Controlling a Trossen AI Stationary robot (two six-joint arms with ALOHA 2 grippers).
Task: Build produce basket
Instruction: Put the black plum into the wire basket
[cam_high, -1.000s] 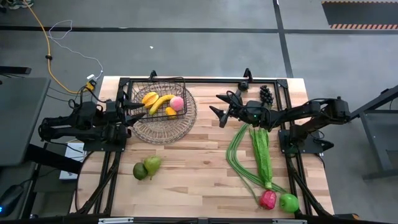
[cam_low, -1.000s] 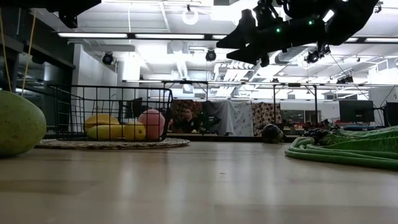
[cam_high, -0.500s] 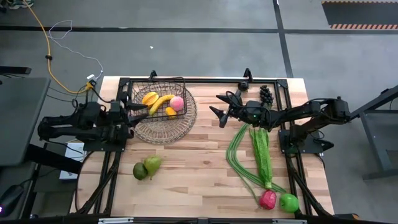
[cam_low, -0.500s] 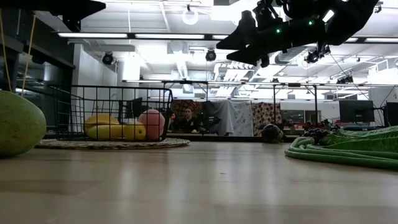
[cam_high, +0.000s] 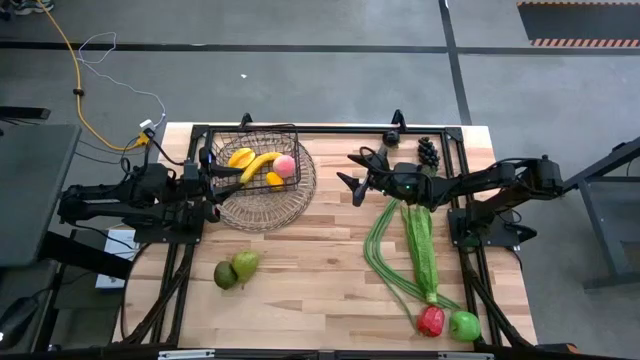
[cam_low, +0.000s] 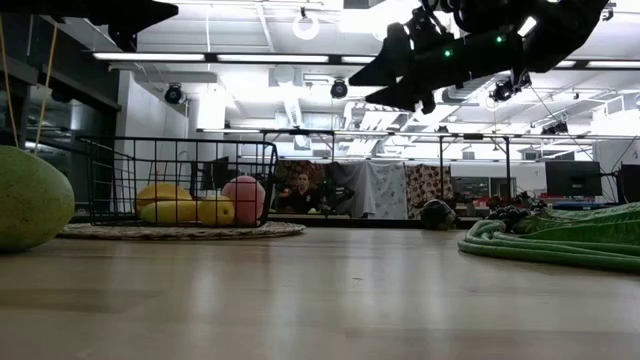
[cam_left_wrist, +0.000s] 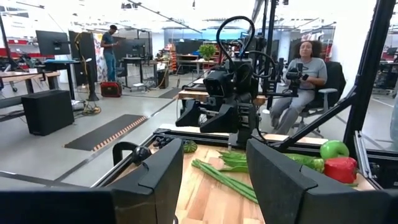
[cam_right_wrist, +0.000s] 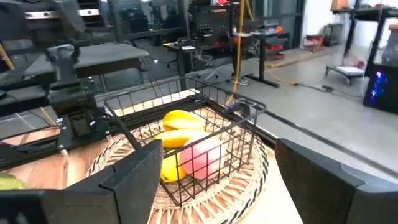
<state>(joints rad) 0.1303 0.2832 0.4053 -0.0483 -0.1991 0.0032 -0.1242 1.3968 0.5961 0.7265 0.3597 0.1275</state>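
Wooden boards make up the table you are working at. Nearest its front edge you have one red pepper and one green apple, touching each other at the right corner. A little further back on the left lie one dark green avocado and one green pear, side by side. From the pepper, one bunch of leafy greens and a bundle of long green beans stretch away from you toward the right gripper. That gripper hangs in the air above the middle of the table, its two fingers spread wide with nothing between them. Across from it, your left gripper hovers at the left side of the basket; its fingers stand partly apart and hold nothing. The basket is dark wire and sits on one round woven mat. Inside it you can count one yellow banana, one pink peach, and two or three more yellow-orange fruits packed beside them. Farthest back, near the right rear corner, sits one bunch of dark grapes. Beyond the table, in the room, one person sits in a chair and another stands.
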